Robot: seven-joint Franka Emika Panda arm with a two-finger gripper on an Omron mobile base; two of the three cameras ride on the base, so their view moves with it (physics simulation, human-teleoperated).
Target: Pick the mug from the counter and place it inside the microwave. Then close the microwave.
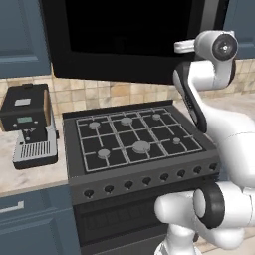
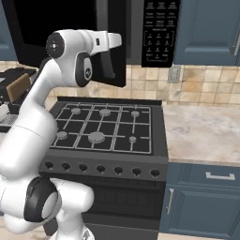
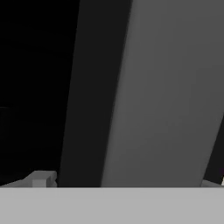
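Looking through the right base camera, I have the arm [image 2: 70, 51] raised high in front of the microwave [image 2: 159, 33], its wrist level with the lower edge of the dark door [image 2: 115, 42], which stands swung out toward me. The keypad panel [image 2: 158, 30] with its white-labelled buttons sits just right of that door edge. From the left base camera the white wrist [image 1: 216, 50] is up at the microwave's lower right corner, above the gas stove [image 1: 134, 142].

My hand camera is pressed close to a broad grey slanted surface with a darker band beside it and blackness to the left; I read it as the door face [image 3: 166, 96]. One light finger tip [image 3: 41, 179] shows at the bottom left, but I cannot tell whether the claw is spread or pressed together.

The mug I cannot locate. The beige counter [image 2: 201, 131] lies right of the stove, and a coffee machine [image 1: 30, 124] stands on the counter to its left.
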